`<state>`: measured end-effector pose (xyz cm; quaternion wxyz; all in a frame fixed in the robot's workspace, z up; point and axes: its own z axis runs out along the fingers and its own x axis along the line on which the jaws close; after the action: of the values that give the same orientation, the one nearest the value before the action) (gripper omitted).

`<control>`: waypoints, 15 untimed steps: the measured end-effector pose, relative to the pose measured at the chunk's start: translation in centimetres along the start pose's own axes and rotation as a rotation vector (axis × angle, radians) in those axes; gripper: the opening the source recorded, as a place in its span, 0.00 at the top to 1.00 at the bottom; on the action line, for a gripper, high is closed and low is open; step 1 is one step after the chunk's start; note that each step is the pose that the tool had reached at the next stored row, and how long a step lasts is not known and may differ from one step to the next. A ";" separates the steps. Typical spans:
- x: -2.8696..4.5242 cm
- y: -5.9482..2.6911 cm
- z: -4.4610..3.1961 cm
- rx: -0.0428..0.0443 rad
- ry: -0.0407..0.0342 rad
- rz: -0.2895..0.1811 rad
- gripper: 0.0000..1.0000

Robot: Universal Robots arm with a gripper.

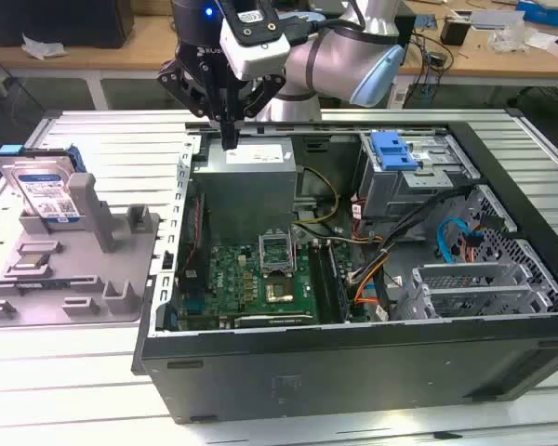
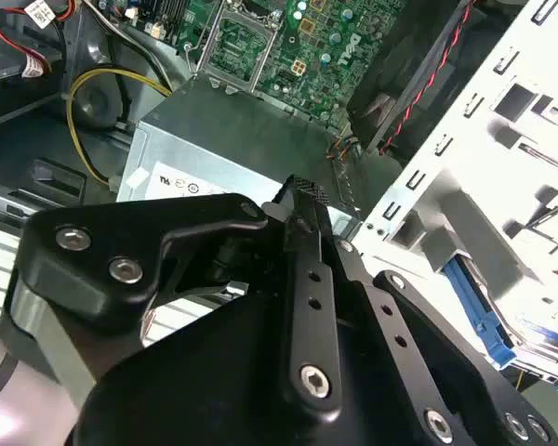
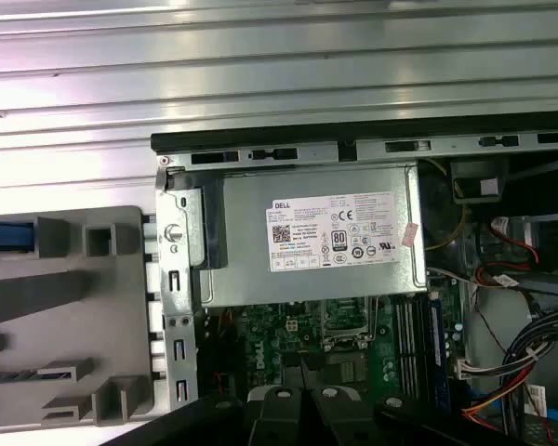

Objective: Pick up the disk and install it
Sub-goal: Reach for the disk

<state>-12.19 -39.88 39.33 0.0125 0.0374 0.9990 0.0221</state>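
Note:
The disk [image 1: 43, 190], a silver drive with a white-and-blue label in a blue carrier, stands on edge in a grey holder [image 1: 70, 269] on the exterior view's left, outside the computer case. In the first wrist view its blue top edge [image 3: 5, 237] shows beside the holder [image 3: 74, 307]. My gripper [image 1: 228, 137] hangs well away from it, over the back edge of the open case [image 1: 353, 372], just above the grey power supply [image 1: 246, 177]. Its fingers [image 2: 302, 200] are pressed together with nothing between them. In the first wrist view the gripper [image 3: 302, 390] points down at the power supply.
Inside the case lie the green motherboard [image 1: 260, 279], cable bundles [image 1: 372, 265] and a drive bay with a bare blue bracket [image 1: 393, 149] at the exterior view's right. The case stands on a ribbed metal table [image 1: 93, 139]. A cluttered wooden bench [image 1: 502, 46] runs behind.

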 end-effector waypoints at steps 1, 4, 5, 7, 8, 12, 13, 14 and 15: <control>0.00 0.00 0.00 0.0000 0.0000 0.000 0.89; 0.00 0.00 0.00 0.0001 0.0000 0.000 0.89; 0.00 0.00 0.00 0.0000 0.0000 0.000 0.89; 0.00 0.00 0.00 -0.0001 0.0000 0.000 0.89; 0.00 0.00 0.00 0.0000 0.0000 0.000 0.89; 0.00 0.00 0.00 0.0000 0.0000 0.000 0.89; 0.00 0.00 0.00 0.0000 0.0000 0.000 0.89; 0.00 0.00 0.00 0.0000 0.0000 0.000 0.89; 0.01 0.00 0.00 0.0000 0.0000 0.000 0.89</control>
<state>-12.20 -39.88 39.33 0.0125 0.0374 0.9990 0.0221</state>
